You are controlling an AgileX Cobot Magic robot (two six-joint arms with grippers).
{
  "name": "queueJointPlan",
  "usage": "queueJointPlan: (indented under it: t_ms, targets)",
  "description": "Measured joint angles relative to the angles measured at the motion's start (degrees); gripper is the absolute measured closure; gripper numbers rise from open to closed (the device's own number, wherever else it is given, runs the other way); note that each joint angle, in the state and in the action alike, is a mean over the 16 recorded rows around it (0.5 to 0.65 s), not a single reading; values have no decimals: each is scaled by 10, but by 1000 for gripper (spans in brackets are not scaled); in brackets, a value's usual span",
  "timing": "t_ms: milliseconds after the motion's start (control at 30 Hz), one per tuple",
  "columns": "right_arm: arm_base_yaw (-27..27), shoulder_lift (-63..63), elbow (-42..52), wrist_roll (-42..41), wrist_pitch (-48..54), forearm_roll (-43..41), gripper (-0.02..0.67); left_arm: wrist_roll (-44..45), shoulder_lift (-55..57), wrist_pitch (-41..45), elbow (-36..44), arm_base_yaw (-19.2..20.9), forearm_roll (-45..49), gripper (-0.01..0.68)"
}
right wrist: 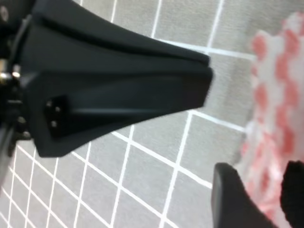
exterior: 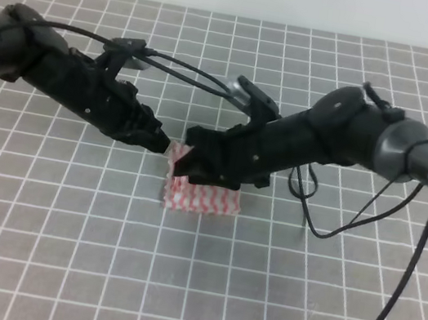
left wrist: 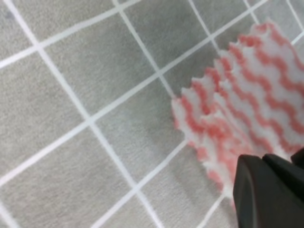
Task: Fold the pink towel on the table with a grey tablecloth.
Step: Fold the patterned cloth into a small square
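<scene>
Pink towel (exterior: 199, 195) lies mid-table (exterior: 57, 248); left pincer (exterior: 163, 143) at its left corner; right pincer (exterior: 188, 164) beside.

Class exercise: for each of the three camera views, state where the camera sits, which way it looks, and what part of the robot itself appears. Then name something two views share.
Exterior high: above the front, looking down at both arms meeting over the pink towel on the grey tablecloth.
Left wrist: on the left arm, looking down at the towel's pinked edge; a dark fingertip shows.
Right wrist: on the right arm, looking down; its own finger shows, and the left hand.
All three views share the towel and the white grid.
</scene>
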Motion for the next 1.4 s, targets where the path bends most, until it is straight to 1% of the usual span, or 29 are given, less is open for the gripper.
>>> queueJointPlan:
  t_ms: [100, 333, 533, 633, 767, 933, 1400]
  targets:
    - [-12, -3, 0, 0, 15, -6, 474, 6, 0, 5, 0, -3, -14, 676]
    - [-38, -14, 0, 4, 49, -38, 578, 9, 0, 16, 0, -28, -21, 676]
    - [-46, -20, 0, 15, 63, -78, 642, -24, 1, 19, 0, -58, 31, 676]
    - [-46, -21, 0, 21, 69, -97, 661, -50, 0, 21, 0, -70, 69, 676]
    - [-46, -19, 0, 28, 73, -114, 663, -83, 0, 23, 0, -79, 116, 676]
    - [-45, -13, 0, 33, 79, -127, 663, -108, 1, 26, 0, -80, 148, 676]
    - [-44, -14, 0, 34, 85, -126, 664, -115, -18, 33, -18, -79, 162, 676]
